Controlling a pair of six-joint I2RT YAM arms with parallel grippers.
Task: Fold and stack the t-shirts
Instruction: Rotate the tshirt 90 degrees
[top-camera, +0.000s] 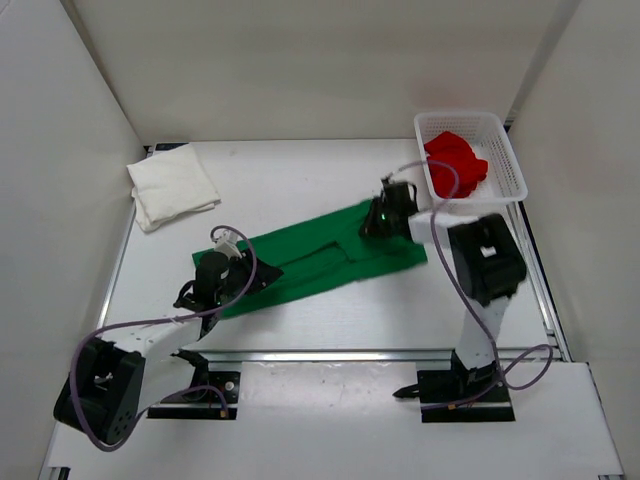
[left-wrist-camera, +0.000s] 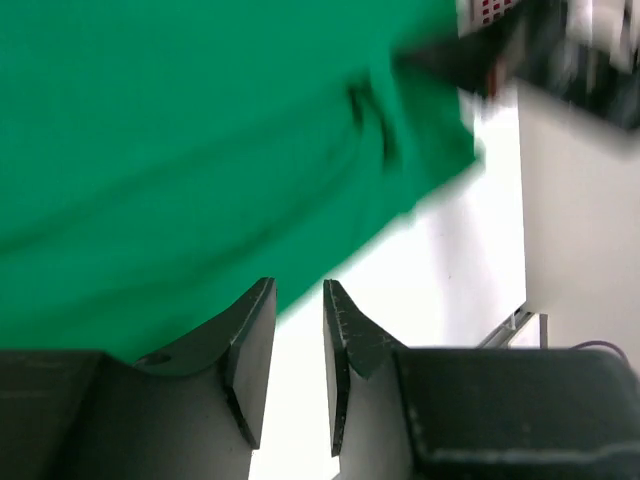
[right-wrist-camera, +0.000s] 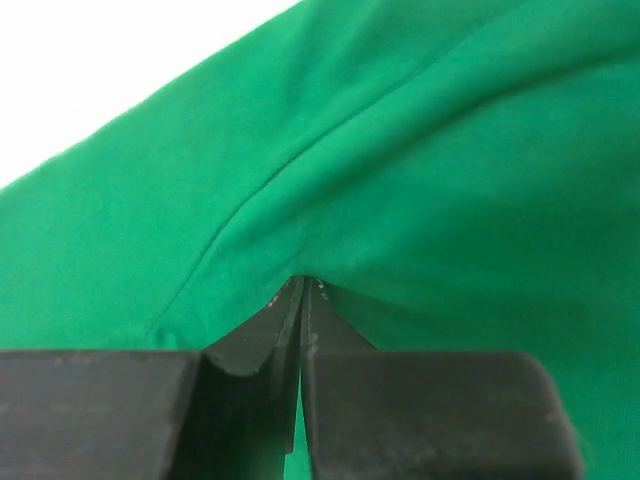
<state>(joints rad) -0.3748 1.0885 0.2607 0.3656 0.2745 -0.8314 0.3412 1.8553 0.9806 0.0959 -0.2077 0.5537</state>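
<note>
The green t-shirt (top-camera: 330, 255) lies spread in a long diagonal strip across the middle of the table. My right gripper (top-camera: 376, 224) is down on its upper right part. In the right wrist view the jaws (right-wrist-camera: 305, 284) are pressed together, with a small peak of the green t-shirt (right-wrist-camera: 420, 180) pinched at the tips. My left gripper (top-camera: 250, 277) is at the strip's lower left end. Its fingers (left-wrist-camera: 298, 288) stand apart above the green t-shirt (left-wrist-camera: 200, 130), just inside its edge, holding nothing. The white t-shirt (top-camera: 172, 186) lies folded at the back left. The red t-shirt (top-camera: 455, 160) is bunched in the basket.
A white mesh basket (top-camera: 512, 172) stands at the back right corner, close behind my right arm. White walls enclose the table (top-camera: 300, 180) on the left, back and right. A metal rail (top-camera: 350, 354) runs along the near edge in front of the arm bases.
</note>
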